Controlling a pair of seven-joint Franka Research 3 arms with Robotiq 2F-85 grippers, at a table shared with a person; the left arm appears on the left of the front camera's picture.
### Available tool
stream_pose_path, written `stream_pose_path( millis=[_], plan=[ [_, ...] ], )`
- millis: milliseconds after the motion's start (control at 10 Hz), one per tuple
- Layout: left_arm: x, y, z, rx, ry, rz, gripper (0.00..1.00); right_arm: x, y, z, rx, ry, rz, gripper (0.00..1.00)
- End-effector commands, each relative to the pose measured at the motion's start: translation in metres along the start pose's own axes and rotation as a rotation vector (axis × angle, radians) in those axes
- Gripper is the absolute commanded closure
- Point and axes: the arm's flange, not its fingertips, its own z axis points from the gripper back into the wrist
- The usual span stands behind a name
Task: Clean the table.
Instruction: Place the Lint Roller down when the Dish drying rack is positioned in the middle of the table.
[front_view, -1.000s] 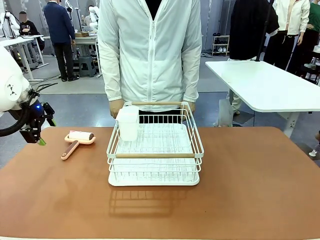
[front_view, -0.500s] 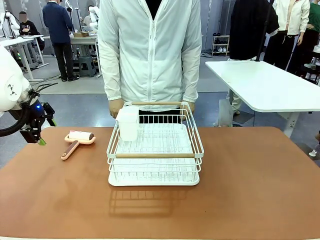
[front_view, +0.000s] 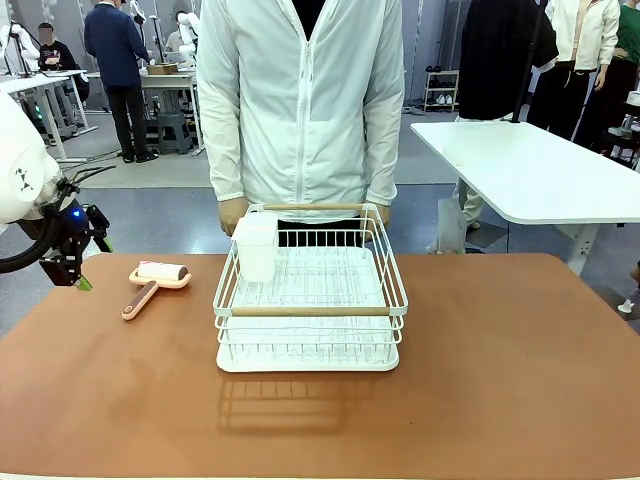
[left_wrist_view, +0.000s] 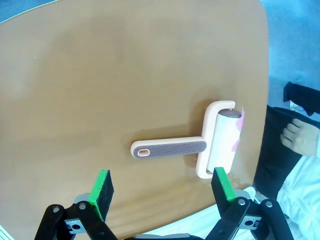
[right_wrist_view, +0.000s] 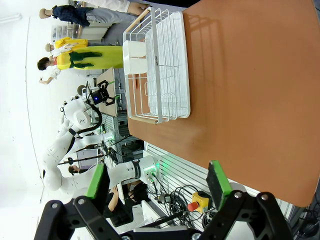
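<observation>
Stillness over the last second: my left pincer hangs wide open and empty over the table, lint roller lying untouched at its three o'clock, so cleaning hasn't started and pickup comes first.

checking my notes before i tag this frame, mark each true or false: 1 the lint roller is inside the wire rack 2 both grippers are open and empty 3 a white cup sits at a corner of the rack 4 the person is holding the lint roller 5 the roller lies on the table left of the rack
1. False. The lint roller lies on the table, outside the wire rack.
2. True. The left gripper and the right gripper both stand open with nothing between the pads.
3. True. The white cup sits at the rack's far left corner.
4. False. Nobody holds the roller; the person's hand is behind the rack.
5. True.
</observation>
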Motion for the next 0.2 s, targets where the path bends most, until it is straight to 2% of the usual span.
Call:
stream_pose_path(
  millis=[0, 100],
  plan=[
    [0.0018, 0.0019, 0.0009, -0.015, 0.0, -0.003, 0.0, -0.0006, 0.0029, 0.0013, 0.005, -0.004, 0.01, 0.0],
    [0.0018, 0.0019, 0.0009, -0.015, 0.0, -0.003, 0.0, -0.0006, 0.0029, 0.0013, 0.005, -0.004, 0.01, 0.0]
  ],
)
